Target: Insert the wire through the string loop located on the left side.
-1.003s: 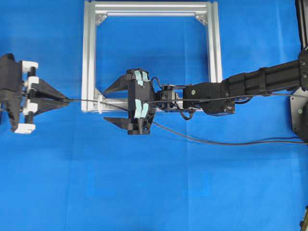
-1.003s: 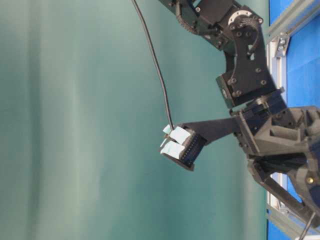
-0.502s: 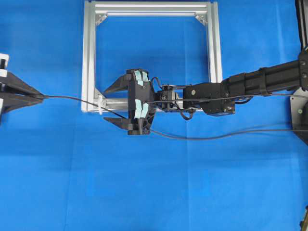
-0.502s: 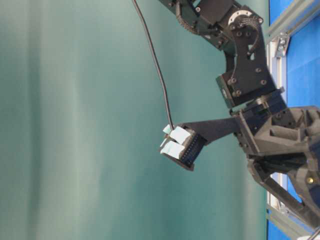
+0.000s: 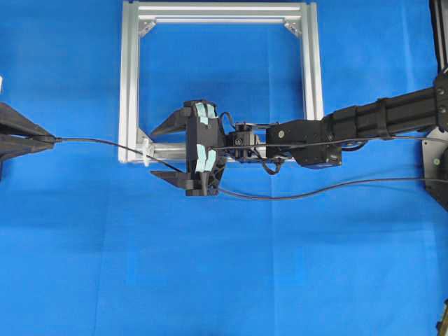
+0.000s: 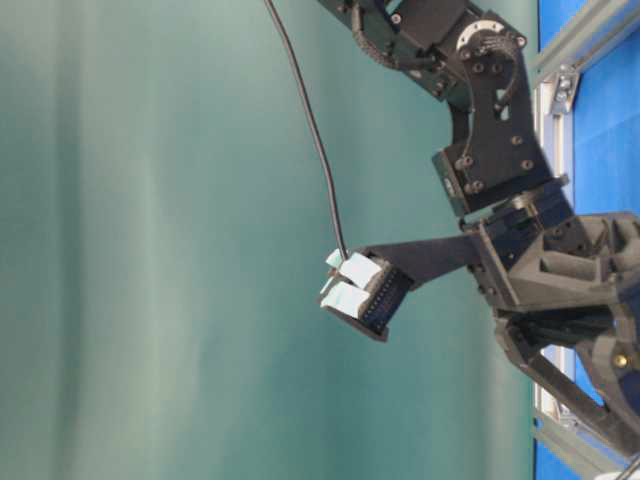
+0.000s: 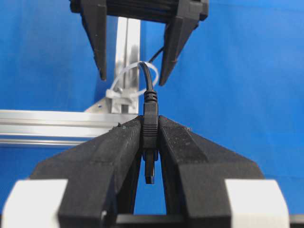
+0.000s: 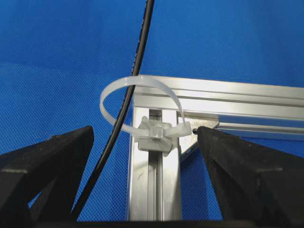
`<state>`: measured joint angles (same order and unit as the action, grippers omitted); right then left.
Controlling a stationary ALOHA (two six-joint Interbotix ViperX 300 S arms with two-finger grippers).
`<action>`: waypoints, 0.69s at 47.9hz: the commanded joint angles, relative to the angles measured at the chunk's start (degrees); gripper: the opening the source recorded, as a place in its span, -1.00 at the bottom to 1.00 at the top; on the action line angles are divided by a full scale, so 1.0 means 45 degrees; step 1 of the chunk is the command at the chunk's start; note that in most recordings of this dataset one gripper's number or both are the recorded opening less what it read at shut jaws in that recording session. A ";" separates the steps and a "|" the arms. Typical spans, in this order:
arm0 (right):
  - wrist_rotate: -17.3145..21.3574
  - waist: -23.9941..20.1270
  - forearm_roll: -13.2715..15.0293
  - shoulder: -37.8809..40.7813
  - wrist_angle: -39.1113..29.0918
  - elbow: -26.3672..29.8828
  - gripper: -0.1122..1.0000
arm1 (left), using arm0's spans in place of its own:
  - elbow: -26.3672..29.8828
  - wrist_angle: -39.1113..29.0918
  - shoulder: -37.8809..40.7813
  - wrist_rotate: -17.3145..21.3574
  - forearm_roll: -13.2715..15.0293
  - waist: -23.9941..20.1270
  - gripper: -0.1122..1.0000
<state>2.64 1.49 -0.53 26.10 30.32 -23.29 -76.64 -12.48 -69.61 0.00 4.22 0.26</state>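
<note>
Holding the wire [image 7: 150, 124] by its plug, our left gripper [image 7: 150, 142] keeps it threaded through the string loop [image 8: 142, 102] ahead. Our right gripper [image 8: 142, 180] stands wide open, straddling that loop, holding nothing.

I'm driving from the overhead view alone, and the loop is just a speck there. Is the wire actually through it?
Observer: Yes. In the right wrist view the wire passes through the string loop.
Operator: Where along the wire is the left gripper holding?
Observer: At its end. The left wrist view shows the left gripper shut on the plug, with the tip pointing toward the camera.
</note>
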 commanded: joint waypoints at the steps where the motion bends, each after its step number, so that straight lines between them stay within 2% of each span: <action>1: 0.0020 0.0020 -0.0039 -0.0391 0.0098 0.0176 0.92 | 0.0352 -0.0039 0.0078 0.0039 -0.0059 -0.0020 -0.66; 23: 0.0020 0.0039 -0.0039 -0.0391 0.0098 0.0195 0.92 | 0.0391 -0.0371 -0.0078 -0.0039 -0.0039 -0.0020 -0.61; 26: 0.0020 0.0039 -0.0020 -0.0391 0.0098 0.0176 0.92 | 0.0410 -0.0371 -0.0078 -0.0078 -0.0039 -0.0020 -0.37; 33: 0.0020 0.0039 -0.0039 -0.0391 0.0098 0.0215 0.92 | 0.0391 -0.0430 -0.0098 -0.0078 -0.0059 -0.0020 0.45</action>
<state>2.64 1.58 -0.53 26.10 30.32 -23.29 -76.46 -14.50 -70.31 -0.35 4.13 0.26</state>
